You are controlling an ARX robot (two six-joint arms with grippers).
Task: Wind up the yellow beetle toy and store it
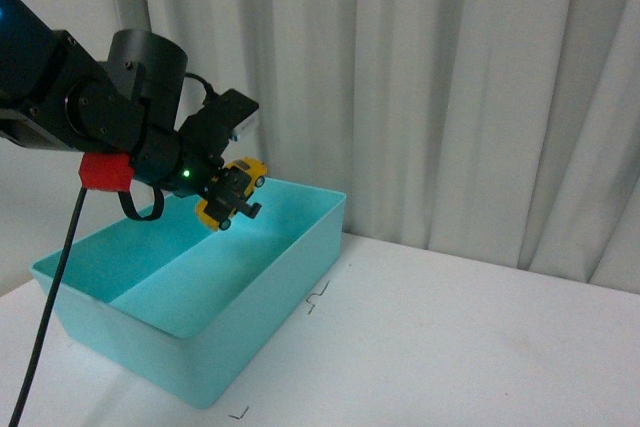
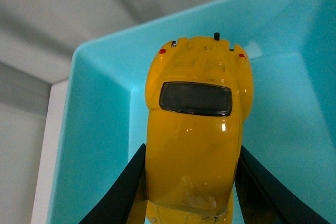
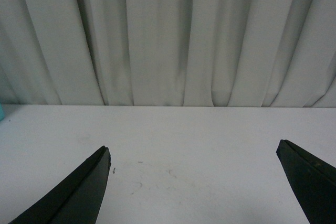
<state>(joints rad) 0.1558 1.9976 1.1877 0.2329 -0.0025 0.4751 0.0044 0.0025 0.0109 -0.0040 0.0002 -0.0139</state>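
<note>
The beetle (image 1: 249,170) is off the surface, pinched in the left gripper (image 1: 228,203) above the open teal bin (image 1: 270,297) at the left of the scene. In the left wrist view the gripper's two dark fingers (image 2: 128,192) press on the beetle's (image 2: 194,145) flanks. Its long axis runs straight out along the gripper's reach. The end with the red lights and dark window points away from the wrist, toward a far corner of the bin (image 2: 94,129).

From the front the beetle hangs tilted, one end higher and toward the far right, the other lower and showing below the fingers. It sits over the far part of the bin's inside, so the relation that matters is plain: the bin floor lies directly below the beetle, and the storing move is a lowering and a release. The outer end looks close to the far wall, though the front view is too oblique to say how close. A drop from this height could bounce, and coming down first seems wiser.

The right gripper (image 3: 194,182) is spread wide and empty over the bare surface (image 3: 199,129), facing the curtain (image 3: 157,35). The left arm is plainly the one placed for the job. Whether the spring is wound cannot be told.
</note>
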